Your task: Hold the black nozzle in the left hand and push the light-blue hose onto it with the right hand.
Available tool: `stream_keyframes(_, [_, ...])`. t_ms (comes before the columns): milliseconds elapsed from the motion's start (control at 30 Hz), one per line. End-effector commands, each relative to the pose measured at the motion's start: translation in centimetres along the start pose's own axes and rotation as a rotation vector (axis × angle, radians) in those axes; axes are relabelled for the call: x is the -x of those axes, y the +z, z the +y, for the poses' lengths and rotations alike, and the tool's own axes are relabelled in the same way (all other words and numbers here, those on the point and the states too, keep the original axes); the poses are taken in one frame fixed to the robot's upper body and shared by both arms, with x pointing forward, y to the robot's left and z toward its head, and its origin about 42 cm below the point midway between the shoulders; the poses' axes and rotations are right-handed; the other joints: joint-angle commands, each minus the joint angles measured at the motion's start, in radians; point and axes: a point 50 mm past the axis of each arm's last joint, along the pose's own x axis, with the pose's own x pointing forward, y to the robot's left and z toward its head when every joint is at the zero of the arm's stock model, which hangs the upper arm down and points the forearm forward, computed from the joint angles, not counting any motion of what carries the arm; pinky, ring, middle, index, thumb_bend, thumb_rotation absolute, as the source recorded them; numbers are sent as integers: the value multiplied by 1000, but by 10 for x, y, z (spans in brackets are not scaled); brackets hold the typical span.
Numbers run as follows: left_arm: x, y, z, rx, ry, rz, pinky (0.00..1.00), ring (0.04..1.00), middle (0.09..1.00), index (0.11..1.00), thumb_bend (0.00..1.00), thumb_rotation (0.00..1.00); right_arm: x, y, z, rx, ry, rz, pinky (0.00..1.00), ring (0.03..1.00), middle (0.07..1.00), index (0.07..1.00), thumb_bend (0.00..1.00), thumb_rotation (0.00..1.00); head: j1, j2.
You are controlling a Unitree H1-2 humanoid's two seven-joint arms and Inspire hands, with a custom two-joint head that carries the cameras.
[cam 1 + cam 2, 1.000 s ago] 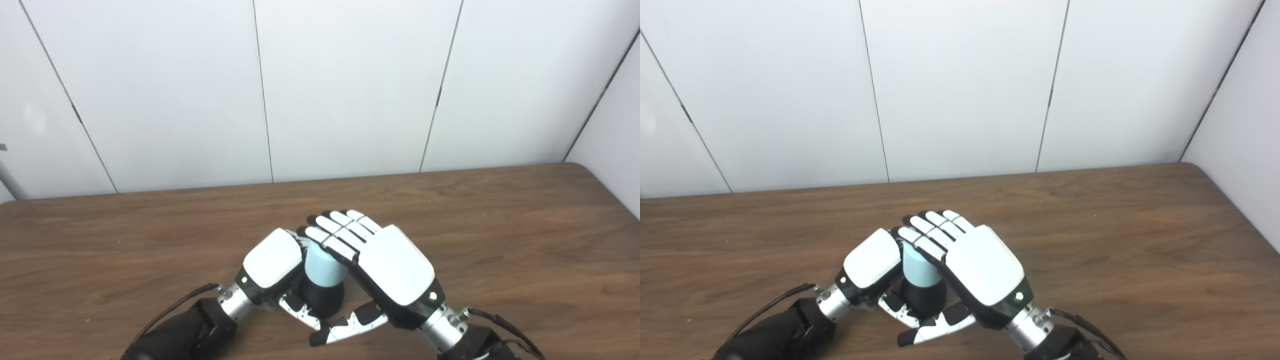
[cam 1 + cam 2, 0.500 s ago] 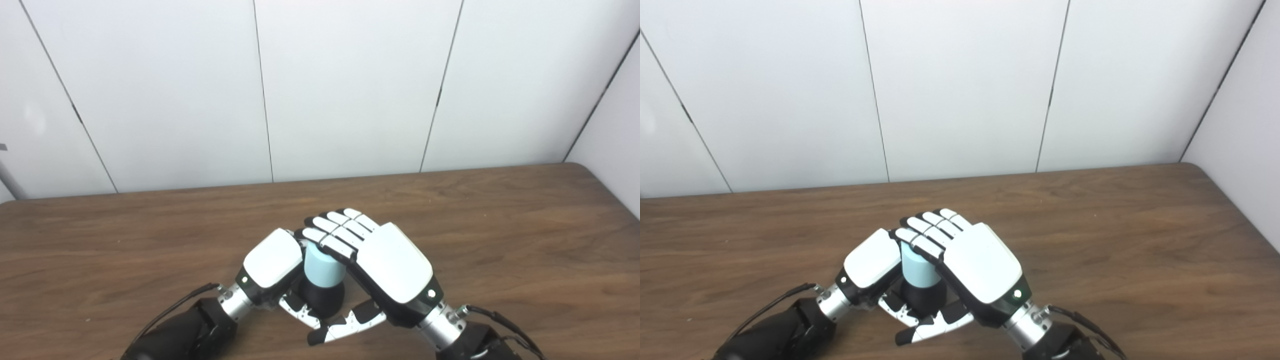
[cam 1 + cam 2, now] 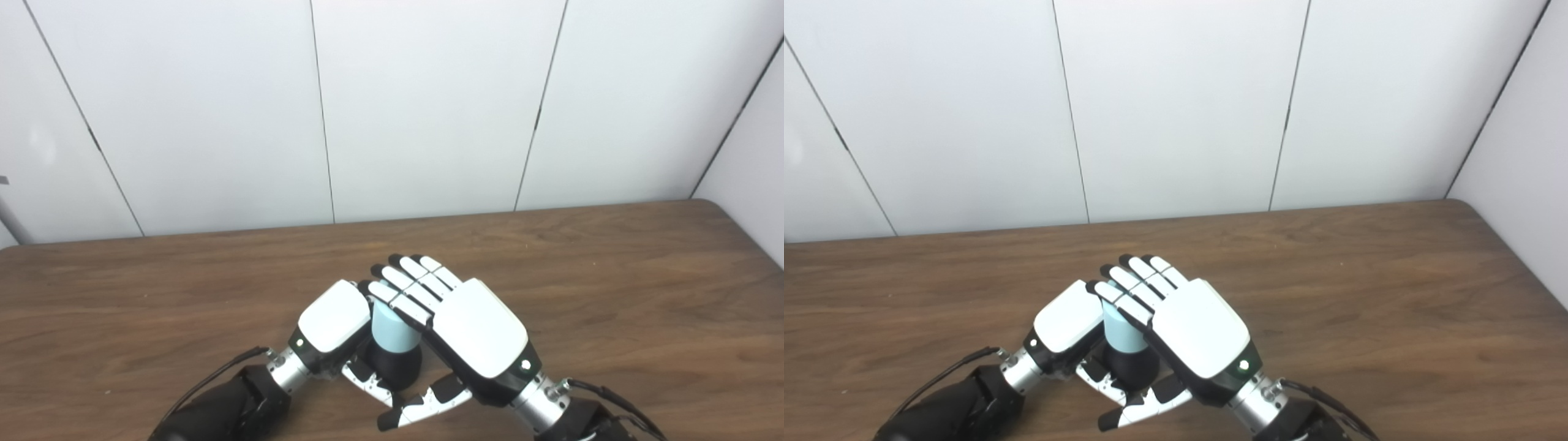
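Observation:
The black nozzle stands upright near the table's front edge, and my left hand is shut on it from the left. The light-blue hose sits on top of the nozzle as a short upright cylinder. My right hand lies over the hose from the right, its fingers stretched almost straight across the hose's top. Its thumb reaches in low on the near side, below the nozzle and crossing my left thumb. The joint between hose and nozzle is partly hidden by both hands.
The brown wooden table runs out to both sides and back to a white panelled wall. The table's right corner lies at the far right. A black cable trails from my left wrist.
My right hand's fingers have straightened out over the hose's top, and the hand has shifted slightly toward me. The left hand, nozzle and hose have stayed in place.

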Motion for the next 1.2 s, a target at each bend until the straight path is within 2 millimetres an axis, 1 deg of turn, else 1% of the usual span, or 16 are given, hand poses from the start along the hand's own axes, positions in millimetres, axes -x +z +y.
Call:
stream_keyframes(0, [61, 78, -97, 251, -105, 102, 191, 272, 440, 529, 516, 0, 15, -1, 22, 41, 194, 14, 950, 948, 952, 906, 764, 879, -1, 0])
stream_keyframes(100, [61, 78, -97, 251, -103, 102, 180, 247, 420, 531, 514, 0, 16, 0, 25, 58, 191, 19, 951, 942, 941, 904, 751, 869, -2, 0])
stream_keyframes(233, [61, 77, -96, 250, -109, 99, 221, 306, 455, 518, 518, 0, 17, -1, 25, 76, 191, 18, 947, 933, 932, 891, 742, 844, -3, -1])
stream_keyframes(333, [61, 77, -96, 245, -105, 94, 221, 303, 454, 517, 519, 0, 18, -2, 25, 84, 193, 17, 948, 931, 929, 884, 737, 828, -3, -1])
stream_keyframes(400, [61, 77, -97, 240, -103, 93, 201, 273, 442, 524, 517, 0, 18, -2, 25, 80, 196, 19, 949, 934, 931, 883, 741, 810, -3, -1])
stream_keyframes(500, [61, 77, -97, 243, -107, 97, 216, 295, 450, 518, 518, 0, 19, -1, 25, 70, 197, 18, 935, 931, 929, 877, 746, 809, -2, -1])
stream_keyframes(567, [61, 77, -96, 248, -108, 100, 194, 262, 421, 524, 515, 0, 19, -1, 26, 61, 198, 14, 924, 926, 926, 872, 750, 810, -2, -1])
stream_keyframes(600, [61, 77, -96, 251, -108, 102, 173, 231, 451, 500, 520, 0, 19, 0, 26, 55, 201, 14, 917, 926, 926, 871, 749, 809, -2, -1])
stream_keyframes(667, [61, 77, -96, 254, -112, 104, 162, 212, 466, 488, 522, 0, 19, 0, 25, 33, 201, 8, 909, 927, 928, 872, 748, 814, -3, 0])
stream_keyframes(700, [61, 77, -96, 254, -114, 104, 165, 216, 470, 486, 523, 0, 19, 0, 25, 24, 199, 5, 896, 923, 925, 868, 748, 809, -3, 0])
stream_keyframes(733, [61, 77, -96, 255, -115, 105, 171, 229, 440, 505, 518, 0, 19, 0, 25, 18, 198, 3, 881, 919, 923, 865, 750, 807, -3, 0])
stream_keyframes(800, [61, 77, -96, 254, -115, 105, 156, 204, 463, 489, 522, 0, 19, 1, 25, 13, 201, -1, 872, 918, 924, 866, 753, 808, -3, 0])
stream_keyframes(900, [61, 77, -96, 257, -112, 107, 141, 183, 470, 484, 523, 0, 19, 1, 25, 10, 202, -4, 856, 911, 917, 861, 756, 806, -3, 0])
stream_keyframes(1067, [60, 77, -96, 262, -115, 107, 144, 188, 471, 483, 523, 0, 20, 2, 26, 13, 211, -7, 858, 912, 918, 864, 750, 817, -1, 1])
stream_keyframes(1167, [60, 77, -96, 256, -114, 103, 142, 186, 471, 483, 523, 0, 20, 2, 27, 12, 211, -8, 879, 921, 924, 869, 742, 822, -1, 1])
